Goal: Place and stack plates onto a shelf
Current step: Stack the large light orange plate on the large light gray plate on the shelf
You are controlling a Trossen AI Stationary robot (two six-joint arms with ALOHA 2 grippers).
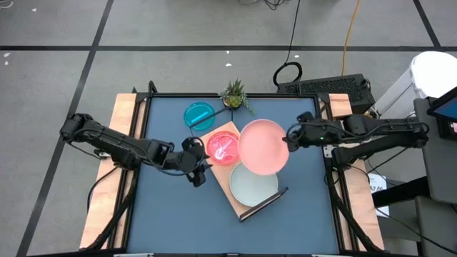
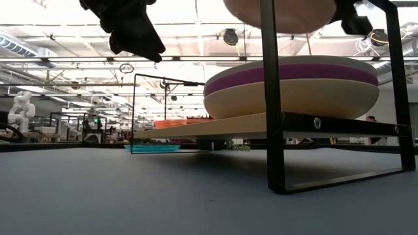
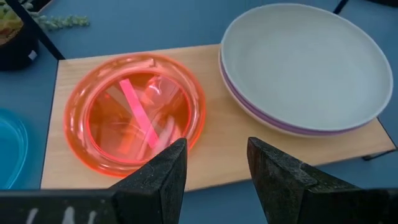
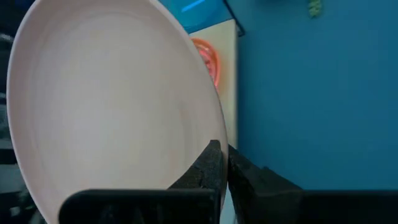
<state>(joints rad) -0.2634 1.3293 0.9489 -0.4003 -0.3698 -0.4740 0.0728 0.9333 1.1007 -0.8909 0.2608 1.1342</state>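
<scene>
Salmon pink plate (image 1: 263, 146) hangs pinched by its rim in the right claw (image 1: 289, 138), above the cream stack (image 1: 253, 185) on the shelf (image 1: 227, 131). Next: lower it squarely, then release. Left claw (image 1: 197, 158) waits open nearby.
</scene>
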